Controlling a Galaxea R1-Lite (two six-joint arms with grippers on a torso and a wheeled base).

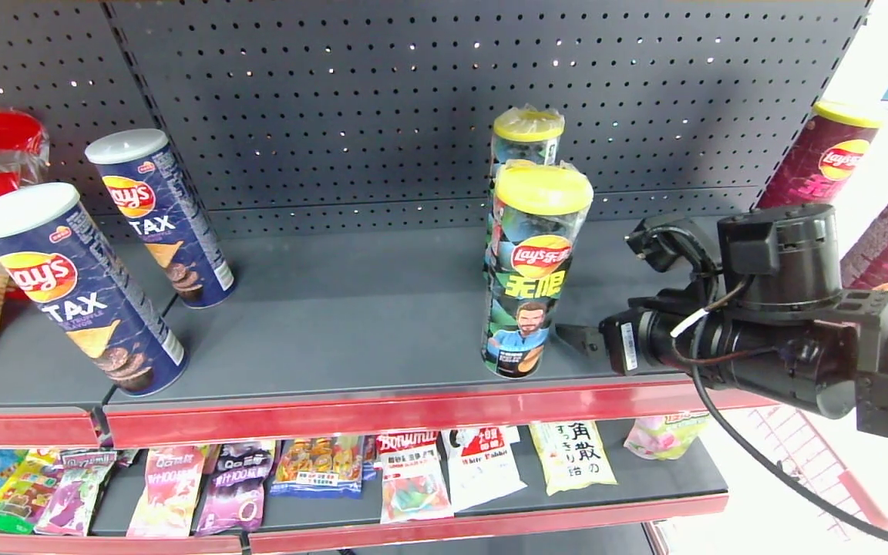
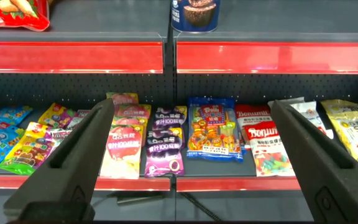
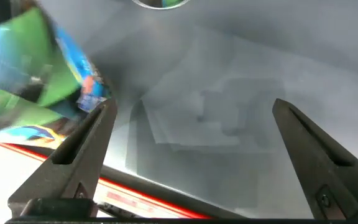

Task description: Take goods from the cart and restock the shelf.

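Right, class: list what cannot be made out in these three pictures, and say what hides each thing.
Rear yellow-lid can: head view, its body is hidden behind the front can.
Maroon cans: head view, lower parts hidden by the right arm; one cut by the edge.
Blue can: left wrist view, cut off by the picture's edge.
Front can's print: right wrist view, blurred beside the right tool.

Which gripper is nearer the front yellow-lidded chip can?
Right. The right gripper sits open just beside the front yellow-lidded chip can on the upper shelf; the left gripper faces the candy bags one level down.
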